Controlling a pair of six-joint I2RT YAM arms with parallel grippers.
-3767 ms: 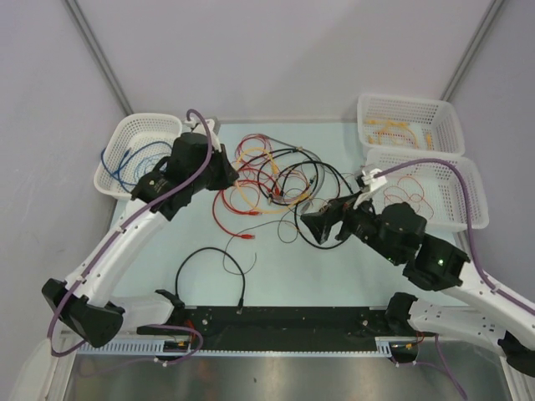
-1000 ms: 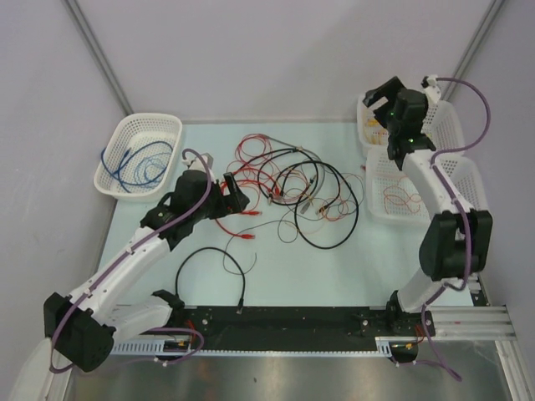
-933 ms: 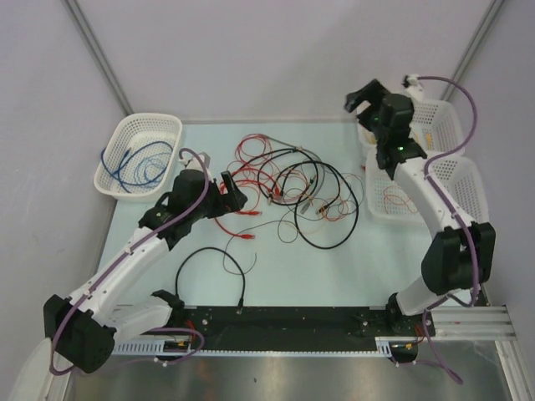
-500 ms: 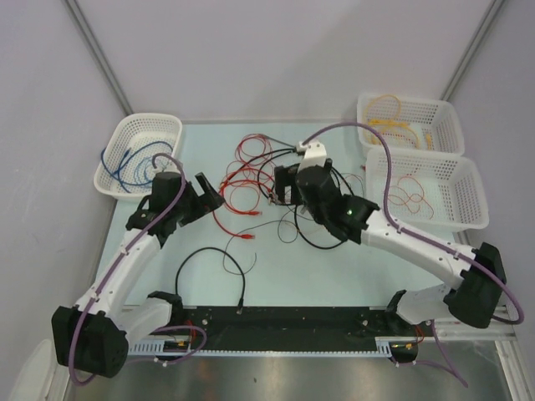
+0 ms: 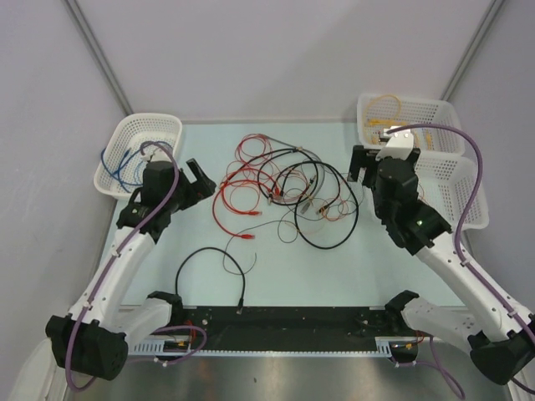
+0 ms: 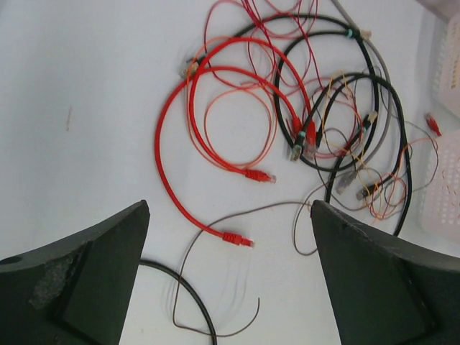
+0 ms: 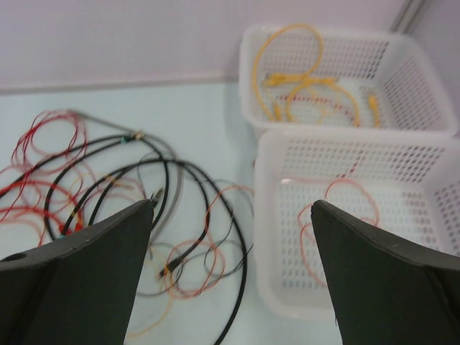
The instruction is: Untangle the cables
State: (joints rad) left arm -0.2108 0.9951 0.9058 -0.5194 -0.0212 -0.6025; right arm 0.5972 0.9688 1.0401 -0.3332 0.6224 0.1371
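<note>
The right gripper (image 5: 359, 163) has swung back from the tangle to the right side of the table (image 5: 351, 267), jaws spread and empty. The left gripper (image 5: 197, 179), also spread wide, hovers left of the cables (image 5: 288, 188), which lie heaped mid-table toward the far edge.

Red, orange and black cables (image 5: 284, 188) lie looped together mid-table.

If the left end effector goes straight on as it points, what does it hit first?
Probably the plug end of the red cable, just ahead of the left end effector; depth unclear.
</note>
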